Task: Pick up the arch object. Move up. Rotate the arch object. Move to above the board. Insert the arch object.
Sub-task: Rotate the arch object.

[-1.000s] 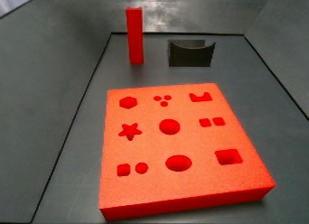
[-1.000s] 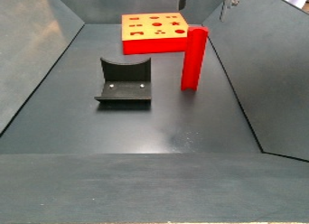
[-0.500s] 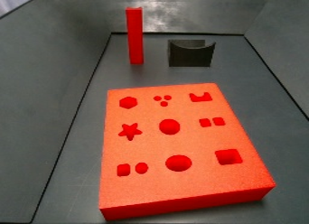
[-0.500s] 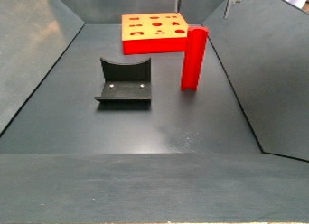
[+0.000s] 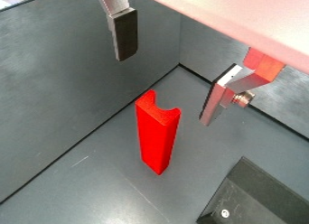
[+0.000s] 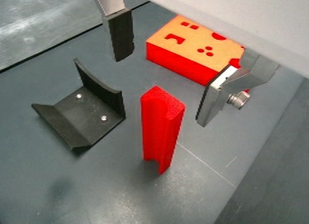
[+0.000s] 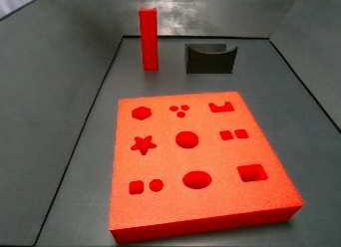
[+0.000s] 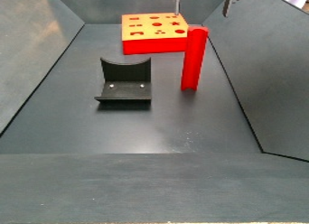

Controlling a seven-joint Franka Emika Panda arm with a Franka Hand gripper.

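1. The arch object (image 7: 150,37) is a tall, thin, bright red block. It stands straight up on the dark floor (image 8: 157,128).
2. In a side view it is at the far end of the floor, far from the board (image 7: 194,159).
3. The board is a big flat orange-red slab. It has holes shaped like a star, circles, squares and a hexagon.
4. A dark fixture (image 8: 122,83) stands near the arch object but does not touch it.
5. The gripper (image 6: 163,70) hangs above the arch object in both wrist views.
6. Its fingers (image 5: 126,35) are wide apart, one on each side of the red block, and they hold nothing.
7. The arch object's top sits below the fingers, in the gap between them.
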